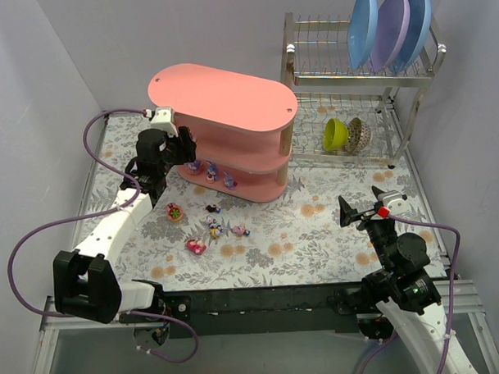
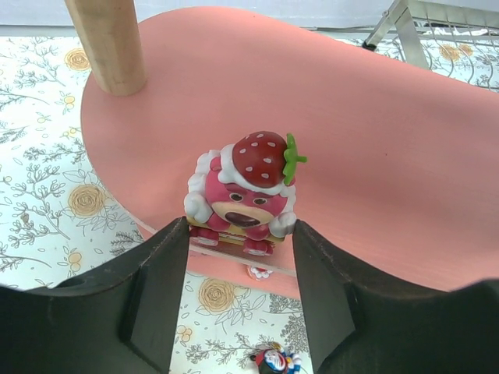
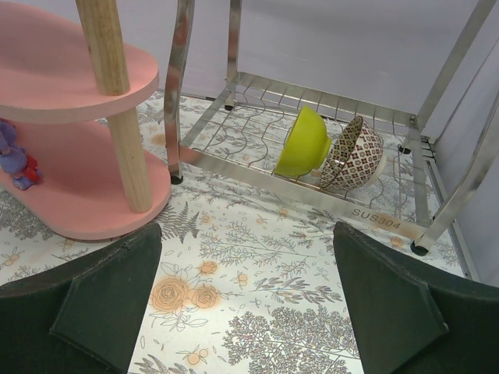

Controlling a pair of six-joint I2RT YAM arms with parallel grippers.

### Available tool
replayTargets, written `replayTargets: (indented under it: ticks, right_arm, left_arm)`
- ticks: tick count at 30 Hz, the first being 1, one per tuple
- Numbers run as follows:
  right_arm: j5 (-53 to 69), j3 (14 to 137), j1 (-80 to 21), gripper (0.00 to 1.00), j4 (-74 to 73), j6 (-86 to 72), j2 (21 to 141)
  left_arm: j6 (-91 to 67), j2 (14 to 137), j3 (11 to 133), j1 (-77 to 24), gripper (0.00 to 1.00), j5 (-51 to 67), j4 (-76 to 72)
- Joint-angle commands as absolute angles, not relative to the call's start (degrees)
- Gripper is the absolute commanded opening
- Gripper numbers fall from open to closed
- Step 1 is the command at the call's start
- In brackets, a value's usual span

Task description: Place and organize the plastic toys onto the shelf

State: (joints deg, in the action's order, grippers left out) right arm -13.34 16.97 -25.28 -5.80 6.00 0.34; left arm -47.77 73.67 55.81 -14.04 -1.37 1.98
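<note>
Placement looks to be the step in hand: the left tool (image 1: 183, 147) is at the shelf's (image 1: 222, 93) left end, clenched on a pink strawberry bear toy (image 2: 243, 195), its fingers (image 2: 168, 265) pressing both flanks of the figure. The bear stands upright at the very rim of one of the shelf's lower tiers; which of the two I cannot tell. A wooden post (image 2: 109, 43) rises from that tier, to one side of the bear. Three more toys (image 1: 209, 168) sit on the bottom tier, and five loose toys (image 1: 214, 231) lie on the counter (image 1: 317, 234) in front of the shelf.

The right tool (image 3: 249, 304) hangs released and empty, well off the shelf's right end.

The main risk, as I judge it, is the rim. The bear's base seems to have little tier under it, and the strawberry makes it top-heavy, so an uneven release, with one finger dragging, could tip it forward onto the counter. Backing out carelessly might also knock the tier overhead or nudge the neighbouring figures. Pushing it deeper before letting go would help.
</note>
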Motion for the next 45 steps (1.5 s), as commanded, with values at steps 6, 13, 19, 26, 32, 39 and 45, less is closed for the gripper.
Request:
replayTargets:
  ticks: [6, 13, 19, 26, 32, 39, 45]
  right_arm:
    - [-13.7, 16.9, -25.7, 0.98, -2.8, 5.7, -11.4]
    - [-13.6, 16.9, -25.6, 0.98, -3.0, 5.8, -11.4]
    - [-13.3, 17.0, -25.7, 0.98, -3.0, 5.7, -11.4]
    - [-12.7, 17.1, -25.7, 0.98, -3.1, 5.6, -11.4]
    - [-12.3, 17.1, -25.7, 0.98, -3.1, 5.4, -11.4]
    - [-12.1, 17.3, -25.7, 0.98, -3.3, 5.4, -11.4]
    - [-12.2, 17.3, -25.7, 0.98, -3.3, 5.4, -11.4]
  left_arm:
    - [-45.8, 74.3, 55.7, -14.0, 0.41, -2.5, -2.7]
    - [-45.3, 73.8, 57.1, -14.1, 0.55, -2.6, -0.6]
    - [-49.4, 68.9, 58.2, -14.0, 0.76, -5.6, 7.0]
    - [-60.1, 59.4, 55.5, -14.1, 0.87, -11.3, 20.1]
    - [-71.0, 55.7, 52.1, -14.2, 0.87, -15.2, 34.0]
    - [-78.0, 56.2, 45.6, -14.2, 0.85, -13.8, 36.6]
    - [-81.5, 60.0, 41.8, -14.2, 0.79, -15.1, 34.4]
